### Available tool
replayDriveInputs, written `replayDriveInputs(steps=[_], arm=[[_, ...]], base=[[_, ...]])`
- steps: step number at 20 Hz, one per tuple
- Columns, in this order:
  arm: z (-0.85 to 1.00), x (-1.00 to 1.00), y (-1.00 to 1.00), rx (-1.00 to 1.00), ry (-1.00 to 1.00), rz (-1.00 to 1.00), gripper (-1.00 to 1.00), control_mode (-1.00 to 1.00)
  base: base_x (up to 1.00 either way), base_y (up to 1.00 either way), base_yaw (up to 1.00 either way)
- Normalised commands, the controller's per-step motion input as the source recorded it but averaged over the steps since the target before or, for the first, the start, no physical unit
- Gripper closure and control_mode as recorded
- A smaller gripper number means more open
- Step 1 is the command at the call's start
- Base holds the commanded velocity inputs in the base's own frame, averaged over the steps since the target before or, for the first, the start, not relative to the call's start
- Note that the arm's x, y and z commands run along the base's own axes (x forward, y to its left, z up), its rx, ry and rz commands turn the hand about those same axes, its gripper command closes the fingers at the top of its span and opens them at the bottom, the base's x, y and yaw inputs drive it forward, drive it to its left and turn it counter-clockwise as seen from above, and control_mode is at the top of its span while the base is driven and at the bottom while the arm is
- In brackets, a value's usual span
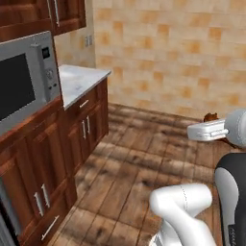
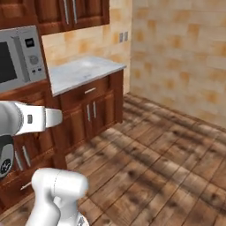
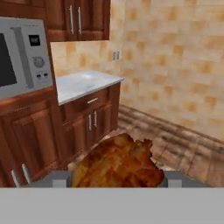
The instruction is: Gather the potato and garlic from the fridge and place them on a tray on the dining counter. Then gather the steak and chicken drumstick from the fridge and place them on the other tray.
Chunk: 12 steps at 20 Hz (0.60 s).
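The chicken drumstick [image 3: 118, 164], golden brown and lumpy, sits between my gripper's [image 3: 116, 178] two grey fingertips [image 3: 59, 178] at the bottom of the hand view. My gripper is shut on it. In the left base view the drumstick [image 1: 210, 116] peeks out as a small brown lump above the white hand at the right edge, high over the floor. The potato, garlic, steak, fridge, trays and dining counter are out of view.
A silver microwave [image 1: 24, 81] is built into dark wood cabinets on the left. Beside it runs a wall counter [image 1: 79, 79] with a white marble top and lower cabinet doors [image 2: 90, 112]. A tan tiled wall [image 1: 168, 53] stands behind a wood plank floor [image 2: 163, 163].
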Motion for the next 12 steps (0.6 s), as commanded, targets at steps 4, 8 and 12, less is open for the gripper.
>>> replayDriveInputs(steps=[4, 8, 12], arm=[[0.00, 0.00, 0.00, 0.00, 0.00, 0.00, 1.00, 1.00], [0.00, 0.00, 0.00, 0.00, 0.00, 0.00, 1.00, 1.00], [0.00, 0.00, 0.00, 0.00, 0.00, 0.00, 1.00, 1.00]], base=[[0.45, -0.06, -0.70], [0.72, 0.01, -0.61], [0.96, 0.00, -0.51]])
